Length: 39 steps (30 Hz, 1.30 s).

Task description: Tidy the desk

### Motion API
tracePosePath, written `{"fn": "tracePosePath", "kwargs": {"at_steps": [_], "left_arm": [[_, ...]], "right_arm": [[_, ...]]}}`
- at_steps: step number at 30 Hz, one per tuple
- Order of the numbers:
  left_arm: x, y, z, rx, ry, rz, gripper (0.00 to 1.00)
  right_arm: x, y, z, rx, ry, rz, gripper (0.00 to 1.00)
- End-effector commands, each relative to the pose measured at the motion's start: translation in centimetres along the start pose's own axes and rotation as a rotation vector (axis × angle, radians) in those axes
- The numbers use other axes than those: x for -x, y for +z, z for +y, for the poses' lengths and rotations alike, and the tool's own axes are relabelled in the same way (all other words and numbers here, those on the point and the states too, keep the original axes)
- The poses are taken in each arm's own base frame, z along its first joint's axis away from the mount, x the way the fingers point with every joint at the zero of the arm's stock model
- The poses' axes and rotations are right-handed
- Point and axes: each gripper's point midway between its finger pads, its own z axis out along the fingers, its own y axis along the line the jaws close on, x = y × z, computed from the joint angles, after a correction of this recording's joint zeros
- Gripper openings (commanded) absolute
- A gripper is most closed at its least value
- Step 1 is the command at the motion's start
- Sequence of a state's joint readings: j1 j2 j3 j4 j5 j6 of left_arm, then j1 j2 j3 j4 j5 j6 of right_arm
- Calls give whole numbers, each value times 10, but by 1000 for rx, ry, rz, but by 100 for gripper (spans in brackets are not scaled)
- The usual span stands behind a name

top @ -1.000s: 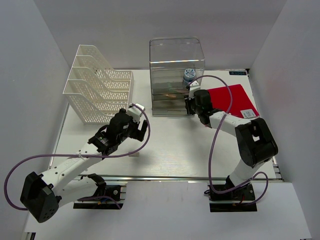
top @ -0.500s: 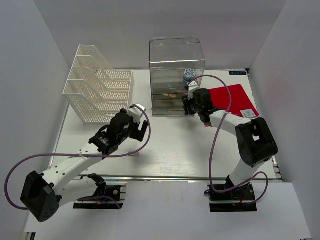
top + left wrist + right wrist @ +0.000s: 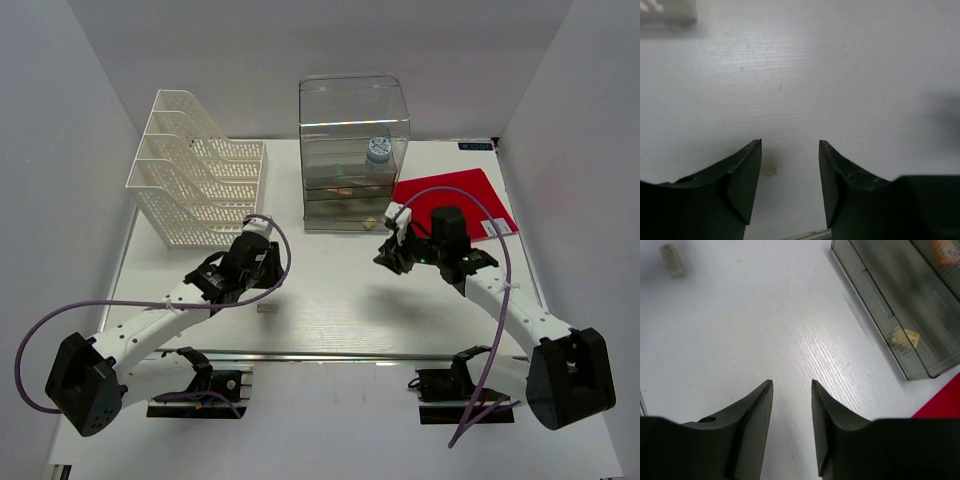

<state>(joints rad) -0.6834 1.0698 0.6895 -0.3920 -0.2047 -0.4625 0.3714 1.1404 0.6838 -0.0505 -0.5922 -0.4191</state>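
White walls [image 3: 250, 50] close in a white desk [image 3: 340, 285], its metal rail [image 3: 340, 355] at the near edge. At the back stand a mesh file rack [image 3: 195, 170] and a clear drawer box [image 3: 352, 150], with a red folder [image 3: 470, 200] lying flat to the right of the box. My left gripper [image 3: 790, 143] hangs low over bare desk, jaws partly apart with nothing between them; my right gripper [image 3: 792, 382] is the same, empty with a narrow gap. A small white block [image 3: 266, 309] lies near the front, close to the left claw but not between its jaws. I judge that closing now would catch only air, and the claw still has room to go lower. If both arms go for the block, they could clash mid-desk, and a wide right swing could clip the box
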Motion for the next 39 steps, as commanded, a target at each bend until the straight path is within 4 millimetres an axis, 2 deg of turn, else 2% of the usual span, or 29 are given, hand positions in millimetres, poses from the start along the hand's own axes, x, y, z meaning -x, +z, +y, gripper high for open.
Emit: {"fn": "tracePosePath", "kwargs": {"at_steps": [1, 2, 3, 4, 6, 7, 8, 12, 19, 24, 26, 27, 28, 33, 35, 36, 39], "left_arm": [[-16, -10, 7, 113, -379, 47, 63], [-27, -12, 12, 156, -445, 76, 73], [-30, -11, 11, 179, -561, 83, 79], [-40, -12, 16, 214, -596, 110, 92], [-51, -12, 17, 284, -723, 144, 97], [-49, -12, 19, 320, -753, 146, 98], [-67, -13, 30, 426, -761, 201, 98], [-82, -9, 36, 605, -890, 254, 97], [-87, 7, 29, 624, -1057, 241, 84], [-97, 20, 25, 622, -1120, 248, 68], [-101, 24, 30, 663, -1120, 258, 62], [-100, 25, 30, 670, -1116, 256, 55], [-104, 26, 32, 692, -1108, 266, 53], [-113, 26, 36, 728, -1099, 282, 48], [-114, 27, 39, 735, -1108, 283, 40], [-115, 26, 40, 737, -1106, 281, 26], [-109, 24, 36, 709, -1083, 264, 11]], "right_arm": [[7, -11, 5, 44, 6, -26, 44], [11, -12, 2, 41, 10, -35, 47], [14, -13, 1, 41, 14, -37, 48], [12, -15, -4, 24, 25, -35, 49], [7, -17, -9, 4, 34, -30, 49], [5, -18, -10, -4, 38, -30, 49], [4, -19, -11, -8, 39, -28, 49], [7, -26, -21, -55, 44, -39, 49], [11, -37, -29, -116, 23, -70, 49], [11, -39, -30, -121, 23, -77, 48], [11, -40, -31, -125, 23, -77, 48], [11, -42, -32, -130, 24, -79, 48], [11, -43, -32, -133, 22, -81, 48], [11, -46, -33, -142, 16, -88, 48], [10, -47, -34, -144, 15, -87, 48], [9, -47, -35, -147, 20, -85, 48], [11, -49, -35, -149, 14, -91, 48]]}}
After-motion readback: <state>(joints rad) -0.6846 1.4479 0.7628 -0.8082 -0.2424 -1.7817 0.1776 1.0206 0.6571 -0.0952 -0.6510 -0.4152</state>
